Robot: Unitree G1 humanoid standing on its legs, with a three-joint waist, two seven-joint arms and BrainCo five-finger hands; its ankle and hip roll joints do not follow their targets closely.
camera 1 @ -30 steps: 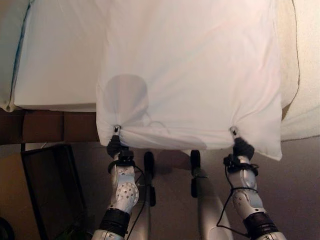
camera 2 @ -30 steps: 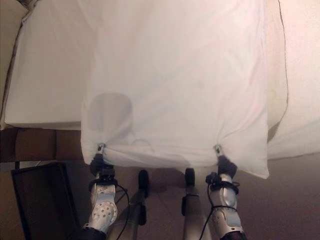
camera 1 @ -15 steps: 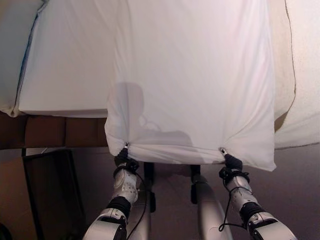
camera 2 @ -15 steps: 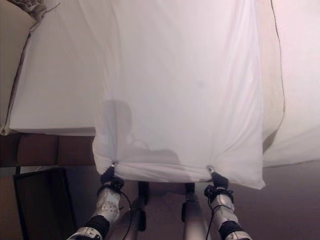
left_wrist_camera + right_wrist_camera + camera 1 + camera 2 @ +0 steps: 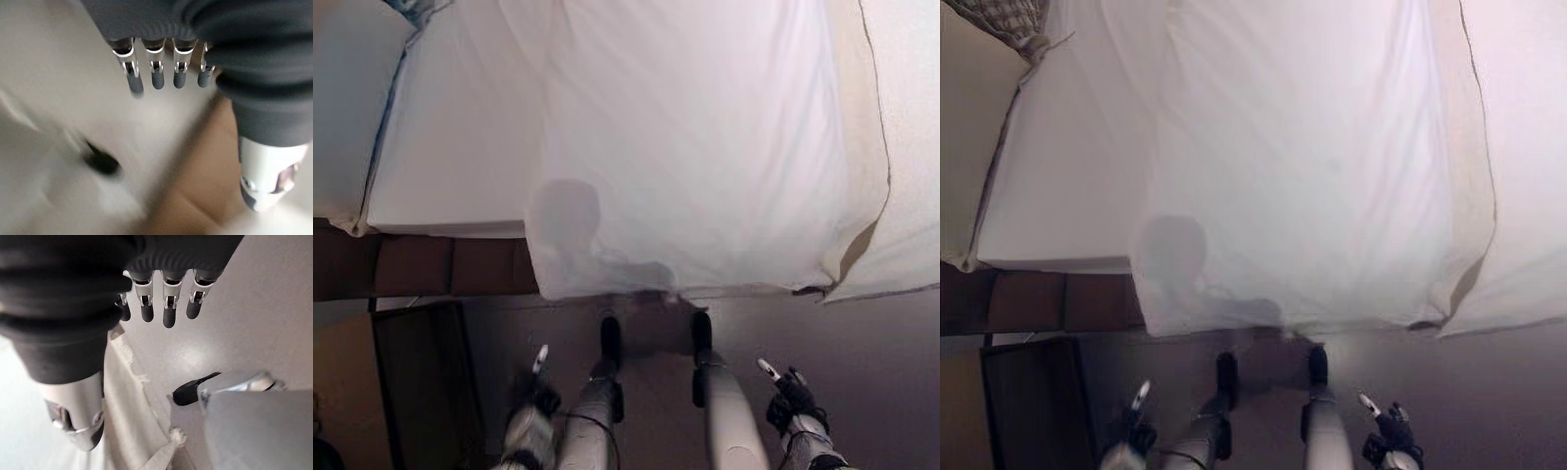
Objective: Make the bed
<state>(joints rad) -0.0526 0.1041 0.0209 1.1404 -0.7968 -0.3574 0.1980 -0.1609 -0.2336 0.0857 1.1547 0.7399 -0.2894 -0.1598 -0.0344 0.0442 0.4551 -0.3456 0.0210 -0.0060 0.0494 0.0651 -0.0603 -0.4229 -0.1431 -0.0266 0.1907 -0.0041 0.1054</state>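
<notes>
A white sheet [image 5: 695, 147] lies spread along the bed, and its near edge hangs a little over the foot of the white mattress [image 5: 450, 166]. Both hands are down below that edge, apart from the cloth. My left hand [image 5: 536, 390] is low over the floor at the left, its fingers [image 5: 156, 73] straight and empty. My right hand [image 5: 790, 390] hangs at the right, its fingers [image 5: 166, 303] also straight with nothing in them.
A cream blanket [image 5: 911, 147] lies along the bed's right side, and its fringed edge [image 5: 132, 396] hangs near my right hand. The brown bed frame [image 5: 421, 266] shows under the mattress. A dark frame [image 5: 421, 382] stands on the floor at the lower left.
Both hands have let go of the sheet's near edge and dropped back toward the floor. The sheet has settled flat on the bed.
</notes>
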